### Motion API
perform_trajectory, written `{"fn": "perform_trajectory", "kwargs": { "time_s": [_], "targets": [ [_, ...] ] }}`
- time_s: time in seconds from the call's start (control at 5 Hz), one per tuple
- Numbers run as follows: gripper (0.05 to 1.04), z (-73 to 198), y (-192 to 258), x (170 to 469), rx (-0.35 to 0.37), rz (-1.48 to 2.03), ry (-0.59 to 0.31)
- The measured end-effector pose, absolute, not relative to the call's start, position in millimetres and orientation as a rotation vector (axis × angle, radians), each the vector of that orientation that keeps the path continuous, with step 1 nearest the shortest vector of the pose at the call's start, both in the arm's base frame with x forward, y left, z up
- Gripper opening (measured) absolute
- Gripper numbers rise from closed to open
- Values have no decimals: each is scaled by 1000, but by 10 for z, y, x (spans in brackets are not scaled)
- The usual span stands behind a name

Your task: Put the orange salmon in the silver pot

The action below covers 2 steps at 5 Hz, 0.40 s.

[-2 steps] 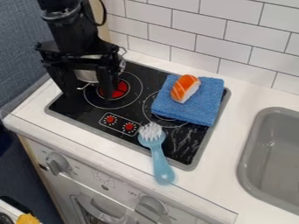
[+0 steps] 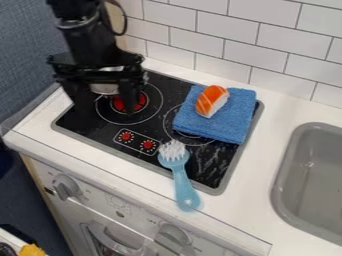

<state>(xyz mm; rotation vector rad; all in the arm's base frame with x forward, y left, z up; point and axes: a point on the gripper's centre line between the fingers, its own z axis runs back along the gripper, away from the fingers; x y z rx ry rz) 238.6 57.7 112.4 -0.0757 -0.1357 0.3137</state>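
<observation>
Pincer (image 2: 105, 111), fingers apart, partly hiding silver pot (image 2: 105, 89) near cooktop's (image 2: 148, 131) left edge; orange salmon (image 2: 212, 100) on blue cloth (image 2: 231, 122), far right corner; blue brush (image 2: 180, 176) across front edge

Your arm (image 2: 85, 40) comes down from the upper left of the frame. Your gripper (image 2: 105, 106) hangs there, its two fingers (image 2: 82, 97) standing well apart.

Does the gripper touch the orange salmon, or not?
Apart: in the camera view, black stovetop and blue cloth show between the gripper and the orange salmon.
</observation>
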Motion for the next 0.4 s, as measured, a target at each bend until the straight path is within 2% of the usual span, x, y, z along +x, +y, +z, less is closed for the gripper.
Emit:
{"fn": "perform_trajectory", "kwargs": {
  "time_s": [0.2,0.4],
  "targets": [
    [1001,1114,476,2618,-30,314,-137],
    [1001,1162,291,2820,-13,290,-192]
  ]
}}
